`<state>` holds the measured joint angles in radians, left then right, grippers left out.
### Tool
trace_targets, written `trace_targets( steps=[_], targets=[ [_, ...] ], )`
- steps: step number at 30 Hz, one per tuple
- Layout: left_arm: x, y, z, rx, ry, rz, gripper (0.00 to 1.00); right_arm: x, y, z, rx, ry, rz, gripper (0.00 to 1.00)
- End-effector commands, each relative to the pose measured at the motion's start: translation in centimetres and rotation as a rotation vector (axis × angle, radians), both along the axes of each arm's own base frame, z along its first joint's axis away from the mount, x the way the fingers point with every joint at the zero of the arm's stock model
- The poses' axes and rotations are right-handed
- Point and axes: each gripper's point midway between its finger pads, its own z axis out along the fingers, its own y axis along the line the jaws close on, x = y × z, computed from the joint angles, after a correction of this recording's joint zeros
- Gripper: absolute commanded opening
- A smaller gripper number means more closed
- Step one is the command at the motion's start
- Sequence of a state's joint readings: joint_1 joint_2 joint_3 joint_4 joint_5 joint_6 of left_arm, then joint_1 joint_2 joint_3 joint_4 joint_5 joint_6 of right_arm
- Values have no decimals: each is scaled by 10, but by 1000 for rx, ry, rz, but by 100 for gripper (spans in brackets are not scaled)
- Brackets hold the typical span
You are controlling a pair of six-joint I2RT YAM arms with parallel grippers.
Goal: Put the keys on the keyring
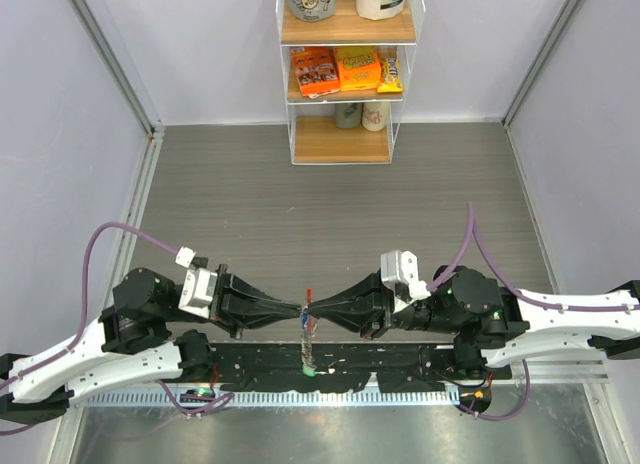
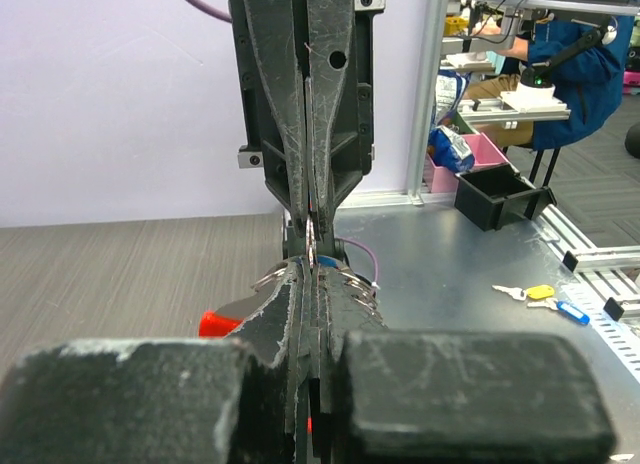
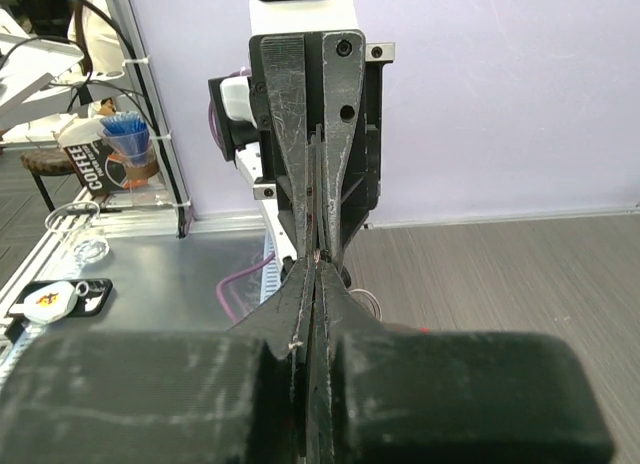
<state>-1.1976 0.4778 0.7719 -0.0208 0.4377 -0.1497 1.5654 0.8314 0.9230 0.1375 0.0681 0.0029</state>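
Both meet at frame centre, left claw (image 1: 300,308) pinching the keyring (image 1: 309,334), right claw (image 1: 318,306) pressed together: tug unevenly and you'll lose it.

Left gripper (image 1: 299,309) and right gripper (image 1: 319,308) are both pinched closed, tips nose to nose, no gap to pass between. The keyring (image 1: 309,324) sits right at the meeting point, with the green key (image 1: 310,367) strung off it toward the near side. Beyond the tips the bare table (image 1: 340,204) is wide open out to the shelf unit (image 1: 345,134). On the near side of the tips, black base rail (image 1: 400,364) and the arm bases block. Walls (image 1: 70,134) stand well out to either side.
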Motion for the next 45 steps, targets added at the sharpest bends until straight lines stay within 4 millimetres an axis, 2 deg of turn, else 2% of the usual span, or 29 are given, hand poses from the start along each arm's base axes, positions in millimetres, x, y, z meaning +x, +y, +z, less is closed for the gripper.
trace_targets(
  steps=[1, 8, 10, 26, 33, 39, 45],
  targets=[
    [-5, 2, 19, -64, -21, -25, 0, 0, -12, 50, 221, -34, -6, 6],
    [-6, 7, 24, -85, -17, -19, 0, 5, -22, 54, 377, -97, -55, 5],
    [-5, 9, 25, -89, -15, -11, 0, 6, -28, 63, 441, -116, -71, 6],
    [-5, 8, 27, -90, -13, -12, 0, 14, -30, 63, 510, -219, -192, 5],
    [-5, 5, 27, -86, -14, -15, 0, 13, -29, 72, 588, -237, -228, 5],
    [-4, 5, 29, -92, -24, -13, 0, 10, -28, 88, 644, -226, -218, 6],
    [-7, 11, 34, -109, -27, -20, 0, 17, -26, 80, 620, -226, -263, 5]
  ],
)
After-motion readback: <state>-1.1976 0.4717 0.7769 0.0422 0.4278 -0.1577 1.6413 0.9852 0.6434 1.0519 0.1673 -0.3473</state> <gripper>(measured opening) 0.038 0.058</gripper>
